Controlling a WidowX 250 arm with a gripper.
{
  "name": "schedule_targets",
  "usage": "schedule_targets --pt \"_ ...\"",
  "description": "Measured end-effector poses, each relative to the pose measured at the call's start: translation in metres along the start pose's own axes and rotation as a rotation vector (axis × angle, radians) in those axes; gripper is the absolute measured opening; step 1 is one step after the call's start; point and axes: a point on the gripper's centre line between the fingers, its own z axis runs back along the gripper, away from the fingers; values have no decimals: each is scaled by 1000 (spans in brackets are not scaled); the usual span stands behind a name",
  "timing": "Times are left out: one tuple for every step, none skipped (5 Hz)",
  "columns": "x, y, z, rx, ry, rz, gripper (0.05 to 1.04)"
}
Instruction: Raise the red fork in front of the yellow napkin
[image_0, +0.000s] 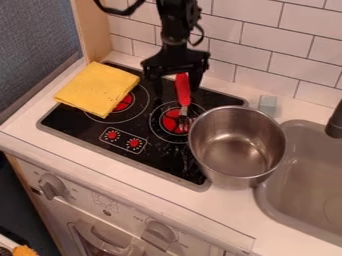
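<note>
Red fork (184, 93) is framed, handle uppermost, between parted jaws of gripper (176, 90), apparently ungripped, tines beside pot (238, 146).

One fork (183, 90), one napkin (98, 90), one pot (237, 125), one stovetop (77, 120), one sink (272, 200), one faucet (335, 121), one small pale block (267, 105) and two large oven knobs (159, 234).

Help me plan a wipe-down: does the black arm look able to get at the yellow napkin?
Probably yes: nothing covers the napkin, and the open pincer hangs close by, but may first need to clear the red fork.
</note>
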Motion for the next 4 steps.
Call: schedule_targets --pt "-2 -5 -3 19 -1 -1 1001" --pt "1 -5 -5 36 -12 9 946" --pt "2 -9 -6 48 -30 2 665" --pt "2 -7 -6 68 -35 16 395"
